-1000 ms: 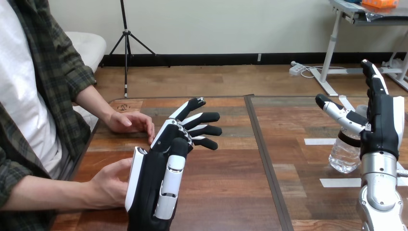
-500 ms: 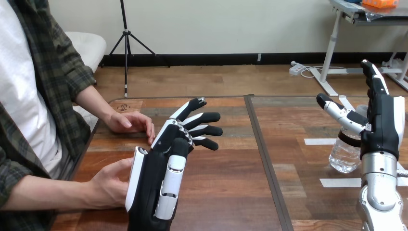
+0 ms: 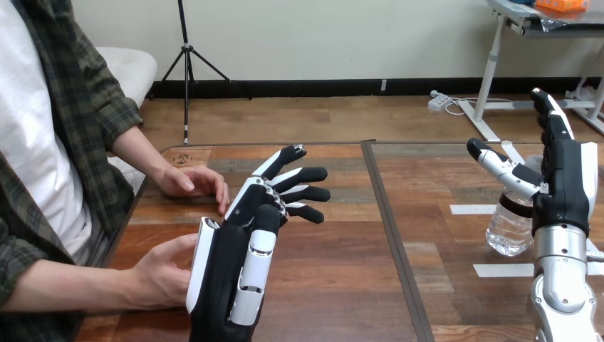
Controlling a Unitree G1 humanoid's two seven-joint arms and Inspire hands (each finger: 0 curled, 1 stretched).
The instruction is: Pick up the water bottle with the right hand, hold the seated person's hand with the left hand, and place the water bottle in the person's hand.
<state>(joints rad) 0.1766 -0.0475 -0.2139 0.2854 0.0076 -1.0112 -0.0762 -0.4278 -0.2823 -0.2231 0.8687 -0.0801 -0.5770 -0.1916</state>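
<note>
Item one, container: we logged a clear plastic water bottle [image 3: 510, 229] with a dark band, upright on the wooden table [image 3: 342, 278] at its right side; its top was hidden and we could not tell its contents.

Item two: the right hand [image 3: 566, 187] stood just in front of the bottle, released, fingers straight and pointing up, thumb stretched across the bottle's upper part; contact could not be judged.

Item three: the left hand [image 3: 221, 274] was raised over the table's left half, released, fingers straight and fanned.

Item four: the person's nearer hand [image 3: 160, 271] lay just beside the left hand's white shell; touching or not, we could not tell.

Item five: the person's farther hand [image 3: 192, 180] rested on the table beyond.

Item six: two white tape strips [image 3: 474, 209] lay near the bottle.
</note>
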